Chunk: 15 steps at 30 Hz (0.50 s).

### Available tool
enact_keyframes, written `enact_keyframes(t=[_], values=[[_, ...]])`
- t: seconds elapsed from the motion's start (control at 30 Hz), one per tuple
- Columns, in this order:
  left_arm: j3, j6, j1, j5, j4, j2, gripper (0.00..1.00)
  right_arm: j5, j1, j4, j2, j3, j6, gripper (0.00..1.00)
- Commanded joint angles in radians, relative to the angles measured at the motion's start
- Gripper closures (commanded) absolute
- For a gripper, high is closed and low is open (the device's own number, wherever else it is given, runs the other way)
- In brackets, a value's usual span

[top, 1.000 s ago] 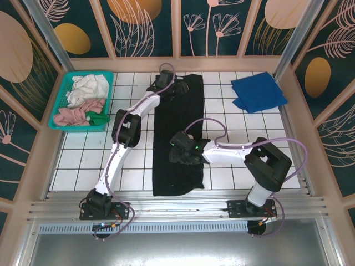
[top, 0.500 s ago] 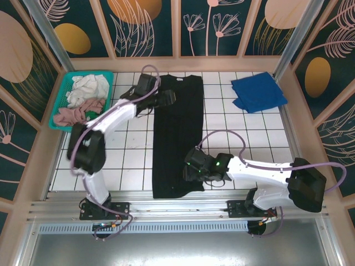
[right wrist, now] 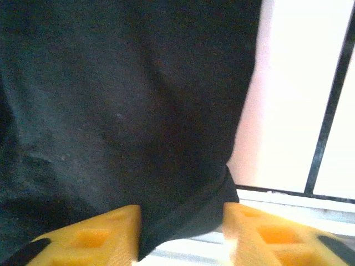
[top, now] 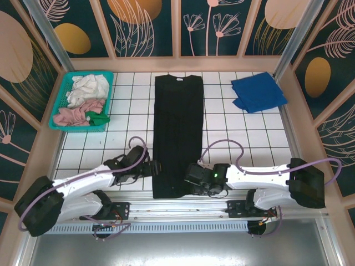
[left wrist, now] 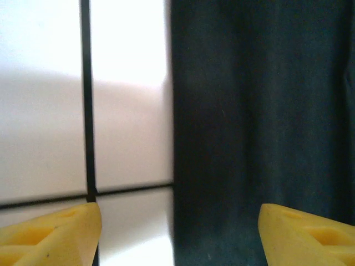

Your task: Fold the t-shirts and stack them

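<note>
A: Nearest first?

B: Left gripper at 7 o'clock, low beside the hem end of the long black cloth t-shirt. In its wrist view the yellow fingers are spread wide, one over white tile, one over black cloth, pinching nothing.

A: Right one?

B: Right gripper at 5 o'clock on the opposite hem corner. Jaws parted, the corner lying between them, not clamped.

A: Shirt position?

B: Flat down the middle of the white tiled table as a narrow strip, hem at 6, collar at 12. The royal-blue cloth t-shirt sits at 2 o'clock, roughly folded, well apart. The teal plastic mesh basket with white, pink and green cloth is at 10.

A: Risks?

B: My guess is the hem grab comes next. The cloth is thin and flat, so a finger could ride over it and close on nothing. Pinching only the top layer would open the strip. If one side catches and the other misses, the fold goes skewed. The right corner looks barely inside the jaws and could slip out.
</note>
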State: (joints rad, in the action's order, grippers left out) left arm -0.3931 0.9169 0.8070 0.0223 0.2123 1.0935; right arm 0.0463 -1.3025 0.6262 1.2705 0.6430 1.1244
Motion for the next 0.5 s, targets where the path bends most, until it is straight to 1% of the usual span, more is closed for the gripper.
enact_keyframes(t=[0.0,0.03,0.07,0.17,0.27,0.3,0.37,0.4,0.47], values=[[0.045,0.156,0.059,-0.050,-0.015,-0.090,0.27,0.000,-0.022,0.031,-0.013,-0.015,0.058,0.71],[0.060,0.173,0.072,-0.050,-0.008,-0.110,0.28,-0.004,-0.023,0.028,-0.020,-0.022,0.065,0.76],[0.076,0.193,0.087,-0.050,-0.003,-0.130,0.28,-0.014,-0.023,0.015,-0.029,-0.035,0.073,0.78],[0.104,0.243,0.143,-0.044,0.005,-0.160,0.30,-0.026,-0.023,-0.019,-0.048,-0.066,0.085,0.79],[0.114,0.296,0.224,-0.056,0.001,-0.151,0.31,-0.027,-0.023,-0.002,-0.071,-0.052,0.079,0.78],[0.115,0.314,0.256,-0.063,-0.004,-0.141,0.32,-0.018,-0.022,0.028,-0.087,-0.034,0.081,0.73],[0.114,0.352,0.314,-0.070,-0.013,-0.114,0.32,0.032,-0.019,0.076,-0.128,0.000,0.085,0.57],[0.111,0.369,0.342,-0.075,-0.012,-0.099,0.33,0.054,-0.015,0.090,-0.152,0.003,0.091,0.51],[0.104,0.404,0.395,-0.085,0.003,-0.074,0.34,0.053,0.004,0.054,-0.198,-0.036,0.092,0.45]])
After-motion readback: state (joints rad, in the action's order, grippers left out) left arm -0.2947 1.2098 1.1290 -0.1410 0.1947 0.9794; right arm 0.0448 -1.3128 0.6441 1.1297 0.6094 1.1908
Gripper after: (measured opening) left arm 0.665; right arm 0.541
